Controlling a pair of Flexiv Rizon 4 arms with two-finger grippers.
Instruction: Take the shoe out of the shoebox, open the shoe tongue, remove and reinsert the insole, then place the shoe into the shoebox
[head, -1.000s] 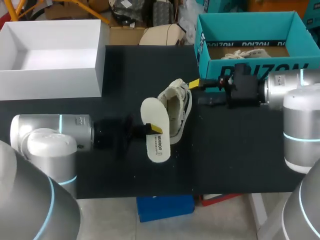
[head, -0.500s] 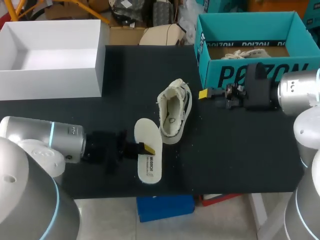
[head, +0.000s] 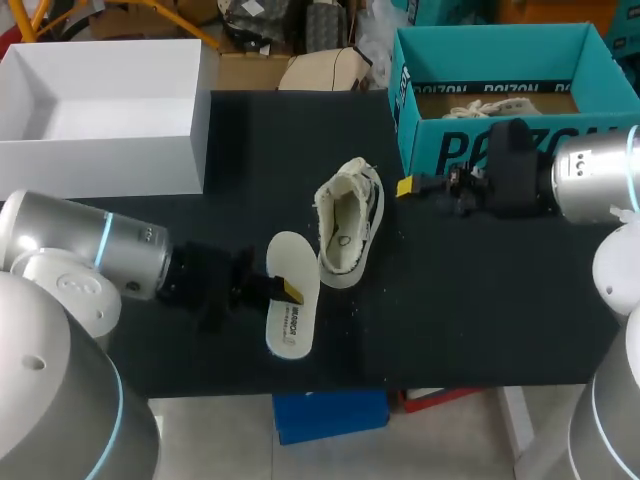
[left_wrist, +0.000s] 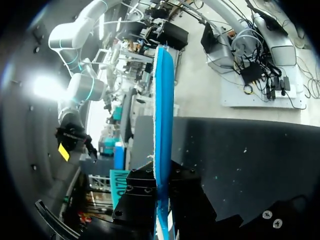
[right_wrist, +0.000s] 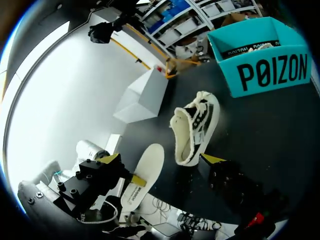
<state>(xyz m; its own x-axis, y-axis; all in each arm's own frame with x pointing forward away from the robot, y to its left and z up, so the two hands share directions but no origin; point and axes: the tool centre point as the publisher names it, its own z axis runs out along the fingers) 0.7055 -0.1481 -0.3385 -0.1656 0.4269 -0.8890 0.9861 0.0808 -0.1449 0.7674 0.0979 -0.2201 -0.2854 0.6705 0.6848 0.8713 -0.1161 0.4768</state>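
Observation:
A cream low-top shoe (head: 350, 225) stands upright in the middle of the black table (head: 480, 300), opening toward me. Its pale insole (head: 290, 305) is outside the shoe, just to its front left, with my left gripper (head: 290, 292) shut on one long edge. In the left wrist view the insole (left_wrist: 163, 100) stands edge-on between the black fingers (left_wrist: 137, 197), showing a blue underside. My right gripper (head: 410, 190) stands open to the right of the shoe, apart from it, with nothing in it. The right wrist view shows the shoe (right_wrist: 196, 125) and the held insole (right_wrist: 145, 172) ahead.
The teal shoebox (head: 500, 150) stands open at the back right, just behind my right gripper, with another shoe inside. An open white box (head: 195, 140) sits at the back left. The table's front edge runs close below the insole.
My left gripper has carried the insole away from the shoe, toward the front left. My right gripper has drawn back to the right, off the shoe's toe end.

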